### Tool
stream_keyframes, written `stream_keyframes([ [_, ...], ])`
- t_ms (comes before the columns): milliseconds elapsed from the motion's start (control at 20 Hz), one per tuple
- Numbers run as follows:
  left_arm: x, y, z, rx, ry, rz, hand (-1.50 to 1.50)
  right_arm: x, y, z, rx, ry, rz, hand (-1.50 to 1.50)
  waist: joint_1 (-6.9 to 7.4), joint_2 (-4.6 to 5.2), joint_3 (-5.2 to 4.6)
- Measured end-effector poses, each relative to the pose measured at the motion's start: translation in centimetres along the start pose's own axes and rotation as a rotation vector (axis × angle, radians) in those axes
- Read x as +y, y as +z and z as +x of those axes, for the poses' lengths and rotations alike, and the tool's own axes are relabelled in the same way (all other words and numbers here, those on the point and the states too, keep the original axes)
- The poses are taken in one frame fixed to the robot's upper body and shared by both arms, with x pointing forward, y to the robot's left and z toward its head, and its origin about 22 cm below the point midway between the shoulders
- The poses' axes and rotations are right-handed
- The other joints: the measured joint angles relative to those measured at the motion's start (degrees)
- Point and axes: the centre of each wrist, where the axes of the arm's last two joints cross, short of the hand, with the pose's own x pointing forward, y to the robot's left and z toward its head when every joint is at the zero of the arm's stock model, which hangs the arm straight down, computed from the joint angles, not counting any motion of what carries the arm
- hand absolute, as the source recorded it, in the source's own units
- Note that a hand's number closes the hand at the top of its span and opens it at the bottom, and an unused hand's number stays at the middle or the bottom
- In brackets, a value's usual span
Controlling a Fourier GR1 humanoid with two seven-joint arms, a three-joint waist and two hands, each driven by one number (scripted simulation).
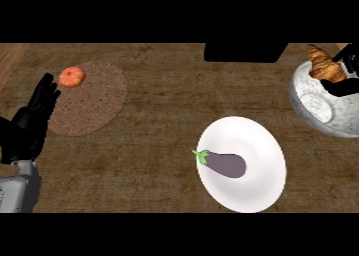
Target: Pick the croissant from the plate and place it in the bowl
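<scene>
The right hand's [353, 60] black fingers [357, 52] curl round the croissant [326, 66] from the right, with more of the black hand showing just below the pastry, so the croissant is pinched between them at the view's upper right corner. It stands tilted, with its pointed golden tip up and to the left. Its lower end is over the open mouth of the bowl [337, 114], near the far rim, though I cannot tell whether it touches the inside. The bowl is round and marbled grey and white, and it is cut off by the right edge. To the lower left of it, well apart, lies the white plate [248, 137], which carries only a purple eggplant [228, 165] with a green stem, lying on its left half. A flat black block [246, 52] sits at the far edge of the brown wood-grain counter [160, 145], between the bowl and the middle of the view. Over on the left lies a round brown cork mat [90, 107] with an orange-red tomato [72, 76] on its far edge. The left hand [30, 120] rests beside the mat with its fingers straight and pointing up, the tips near the tomato but apart from it. Its grey forearm [16, 192] comes in at the lower left corner and bears a small dark mark too small to read.
</scene>
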Motion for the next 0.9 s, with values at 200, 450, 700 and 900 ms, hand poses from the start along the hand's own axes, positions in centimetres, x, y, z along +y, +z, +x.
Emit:
stream_keyframes([
  [200, -0.1, 0.5, -0.2, -0.006, 0.005, -0.014, 0.0, 0.4, -0.2, -2.8, 0.127, 0.012, 0.097, -1.5, 0.72, 0.16, 0.07],
  [450, -0.2, 0.4, 0.3, -0.007, 0.0, -0.012, 0.0, 0.1, -0.3, -5.2, 0.11, -0.044, 0.196, -1.5, 0.77, 0.2, 0.14],
  [700, -0.1, 0.3, 0.5, -0.006, 0.002, -0.003, 0.0, -0.7, -0.2, -6.4, 0.071, -0.326, 0.139, -1.5, 0.45, 0.17, 0.23],
  [900, 0.2, 0.5, 0.0, 0.002, 0.005, 0.004, 0.0, -2.1, 0.1, -7.8, 0.056, -0.612, 0.011, -1.5, -0.08, 0.12, 0.26],
])
